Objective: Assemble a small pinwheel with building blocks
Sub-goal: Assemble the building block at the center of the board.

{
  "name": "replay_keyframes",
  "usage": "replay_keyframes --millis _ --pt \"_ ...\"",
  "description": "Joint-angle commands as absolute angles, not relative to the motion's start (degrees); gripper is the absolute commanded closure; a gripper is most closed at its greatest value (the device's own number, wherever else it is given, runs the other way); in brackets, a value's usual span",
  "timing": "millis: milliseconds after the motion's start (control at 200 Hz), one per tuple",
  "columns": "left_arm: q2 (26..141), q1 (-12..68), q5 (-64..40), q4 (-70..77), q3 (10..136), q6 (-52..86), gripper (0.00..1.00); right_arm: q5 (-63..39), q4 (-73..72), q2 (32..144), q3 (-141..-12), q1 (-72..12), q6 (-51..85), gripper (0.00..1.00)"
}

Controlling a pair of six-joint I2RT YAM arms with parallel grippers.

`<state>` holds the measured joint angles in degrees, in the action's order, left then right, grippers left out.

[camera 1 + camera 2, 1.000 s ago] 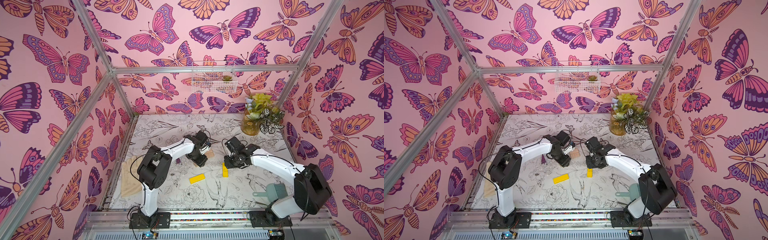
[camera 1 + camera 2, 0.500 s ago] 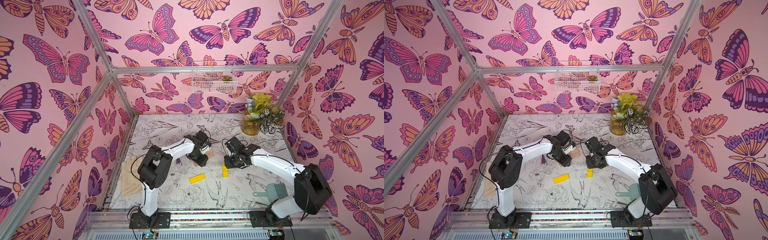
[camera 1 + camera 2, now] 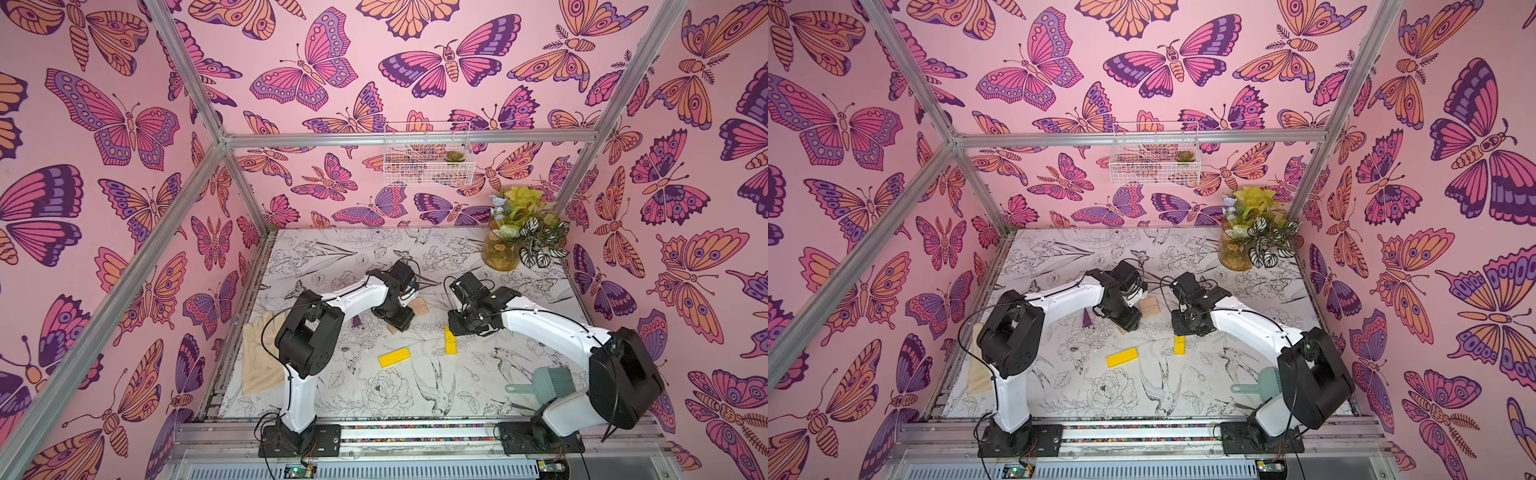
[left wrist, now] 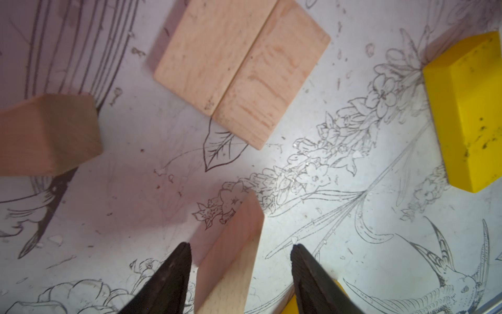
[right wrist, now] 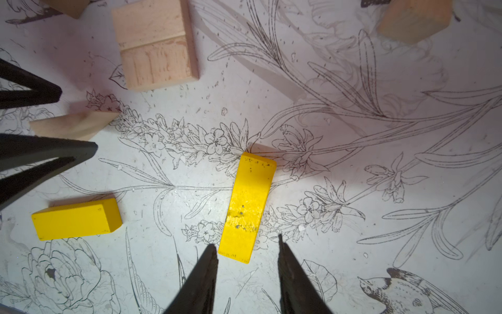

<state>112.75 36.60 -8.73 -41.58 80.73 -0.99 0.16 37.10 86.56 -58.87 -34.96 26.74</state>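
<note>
Nearest me, by the right arm's base, a teal brush (image 3: 548, 380) lay on the flower-printed table (image 3: 365, 407). At the left edge a beige glove (image 3: 259, 357) lay flat. A little farther in, one yellow bar (image 3: 394, 357) lay on its own, touched by nothing.

Just beyond it the second yellow bar (image 3: 450, 340) pointed away from me. The right gripper (image 5: 247, 244) stood over its farther end. Its fingers were apart with the bar's end between them, and bare table showed on one side, so nothing was clamped.

To the left, the left gripper (image 4: 240, 246) hung low over a tan wedge (image 4: 233, 233). Its jaws were also spread, with the wedge lying between them. A clear gap on one side showed it was straddled rather than squeezed.

The purple wedge (image 3: 356, 321) stood just beside the left forearm. Behind the left gripper the two tan rectangular blocks (image 3: 417, 306) lay flat with their long sides touching, making a square. A loose tan piece (image 4: 49, 133) sat near that pair but apart from it. In the right wrist view a cropped tan piece (image 5: 415, 19) lay well apart from everything else.

In the far right corner stood an amber vase (image 3: 500, 255) of plants. On the back wall hung a white wire basket (image 3: 428, 162).
</note>
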Motion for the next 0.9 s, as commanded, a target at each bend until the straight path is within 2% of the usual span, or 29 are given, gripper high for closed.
replay_keyframes --millis 0,661,897 --pt "112.91 36.17 -7.11 -41.57 79.96 -1.28 0.41 0.72 38.22 87.07 -61.06 -34.79 26.05 0.60" --pt "116.65 36.32 -4.37 -41.32 83.93 -0.49 0.51 0.77 38.32 87.79 -61.61 -35.16 26.48 0.61" --pt "116.21 36.31 -4.31 -41.18 83.96 -0.21 0.49 0.97 38.67 88.18 -62.37 -35.64 26.19 0.62"
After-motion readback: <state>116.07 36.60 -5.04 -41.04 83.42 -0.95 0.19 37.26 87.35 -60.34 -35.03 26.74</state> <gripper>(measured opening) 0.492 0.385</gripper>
